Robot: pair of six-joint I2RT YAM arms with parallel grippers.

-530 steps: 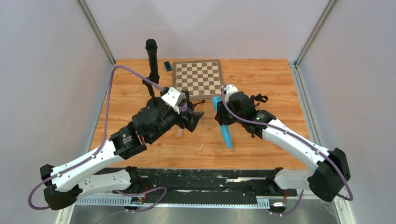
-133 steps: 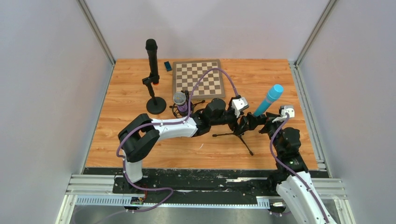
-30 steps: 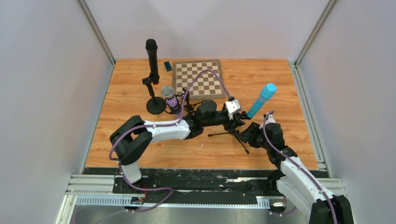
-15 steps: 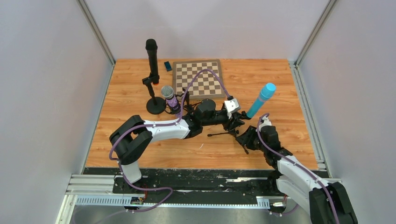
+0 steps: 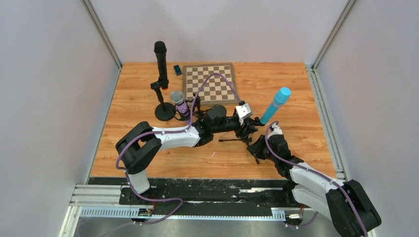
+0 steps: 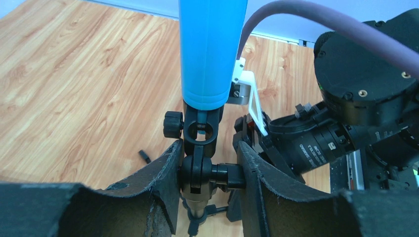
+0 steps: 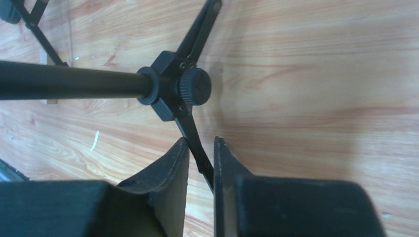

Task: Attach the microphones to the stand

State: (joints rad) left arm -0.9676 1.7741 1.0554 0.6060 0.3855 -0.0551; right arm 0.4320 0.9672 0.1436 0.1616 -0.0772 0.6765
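The light blue microphone (image 5: 275, 105) (image 6: 212, 54) sits tilted in the clip of a black tripod stand (image 5: 230, 140). My left gripper (image 5: 248, 129) (image 6: 207, 173) is shut on the clip joint (image 6: 200, 173) just under it. My right gripper (image 5: 255, 148) (image 7: 201, 150) is low on the table, its jaws narrowed onto one tripod leg (image 7: 197, 153) below the hub (image 7: 180, 91). The long black microphone (image 5: 160, 59) stands upright in a round-base stand (image 5: 164, 111). The purple microphone (image 5: 179, 101) with a silver grille stands next to it.
A chessboard (image 5: 208, 83) lies at the back centre, with a small dark blue object (image 5: 177, 69) to its left. The left arm reaches across the middle of the wooden table (image 5: 296, 84). Grey walls close in both sides.
My right gripper moved left and down to the tripod's near leg, and its jaws narrowed around it. The left gripper closed on the clip joint.
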